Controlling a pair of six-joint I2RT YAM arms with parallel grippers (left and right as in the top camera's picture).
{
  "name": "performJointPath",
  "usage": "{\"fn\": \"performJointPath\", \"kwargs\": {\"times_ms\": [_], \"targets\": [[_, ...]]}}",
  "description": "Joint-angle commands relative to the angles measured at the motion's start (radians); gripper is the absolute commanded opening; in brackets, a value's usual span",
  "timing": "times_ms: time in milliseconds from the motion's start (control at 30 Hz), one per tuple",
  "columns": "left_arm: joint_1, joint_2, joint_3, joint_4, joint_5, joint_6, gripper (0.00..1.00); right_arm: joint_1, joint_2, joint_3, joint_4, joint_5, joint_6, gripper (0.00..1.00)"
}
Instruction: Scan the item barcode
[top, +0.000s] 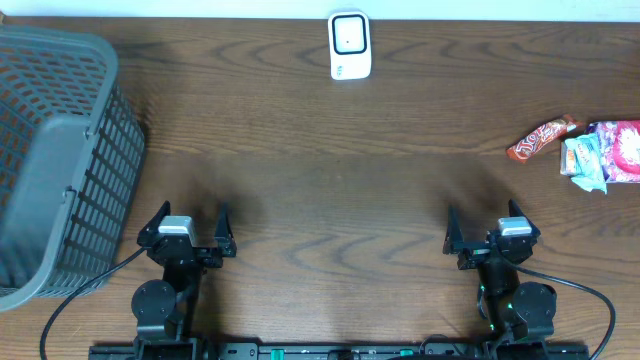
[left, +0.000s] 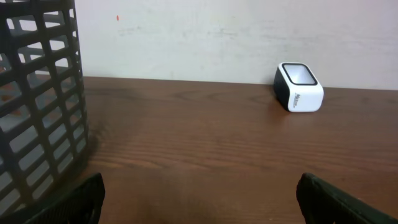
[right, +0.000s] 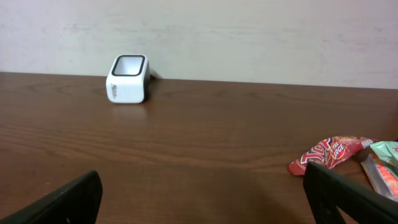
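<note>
My left gripper and right gripper both gape wide, lower frame; white boxy plastic scanner sits top centre.

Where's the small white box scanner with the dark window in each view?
Overhead: small white box scanner at top centre.
Left wrist: scanner right of centre, near the wall.
Right wrist: scanner left of centre, near the wall.
Shared landmark: brown wooden table, its far edge just behind the scanner.
</note>
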Motion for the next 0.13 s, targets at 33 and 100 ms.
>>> {"fn": "performJointPath", "kwargs": {"times_ms": [33, 100], "targets": [[0.004, -0.006, -0.017, -0.035, -0.005, 0.006, 0.98, -0.002, -0.005, -0.002, -0.003, -0.006, 0.007, 0.99], [0.004, -0.006, -0.017, -0.035, -0.005, 0.006, 0.98, -0.002, -0.005, -0.002, -0.004, -0.006, 0.007, 0.99]]}}
